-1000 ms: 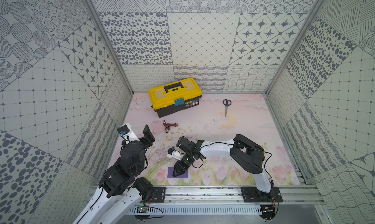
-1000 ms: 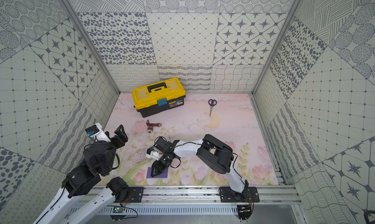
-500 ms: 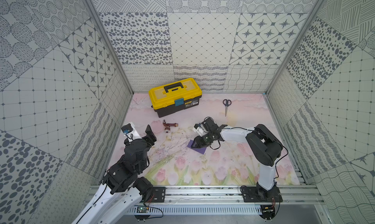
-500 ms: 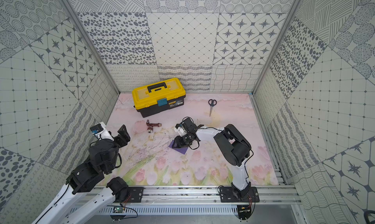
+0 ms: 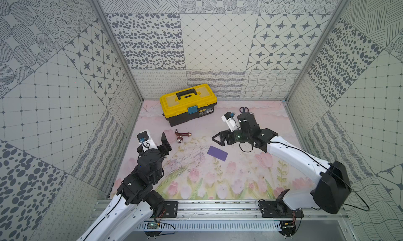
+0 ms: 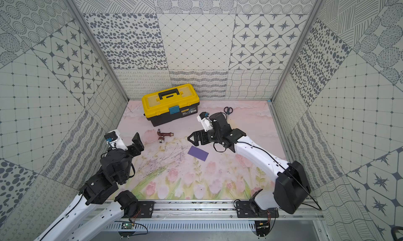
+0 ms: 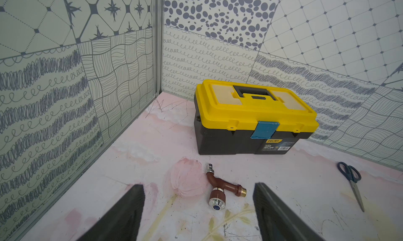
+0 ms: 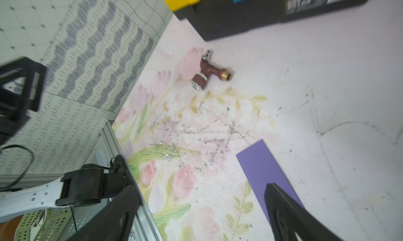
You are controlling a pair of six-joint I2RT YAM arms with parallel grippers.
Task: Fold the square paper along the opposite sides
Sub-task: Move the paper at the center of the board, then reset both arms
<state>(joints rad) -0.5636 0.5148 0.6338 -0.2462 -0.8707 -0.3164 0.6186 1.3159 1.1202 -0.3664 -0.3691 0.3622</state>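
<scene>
With the paper (image 5: 217, 153) lying flat as a narrow rectangle on the surface (image 5: 268, 117) in front of the toolbox (image 5: 188, 102), and both the right tool (image 5: 214, 138) and left tool (image 5: 165, 141) wide open and empty, the fold looks done, leaving only a clean retreat.

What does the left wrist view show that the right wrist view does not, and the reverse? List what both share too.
Only the left wrist view: the scissors and the black handle on top of the toolbox.
Only the right wrist view: the purple paper lying on the mat, and the left arm.
Both: the brown tap fitting, the toolbox's front and the floral mat.
</scene>
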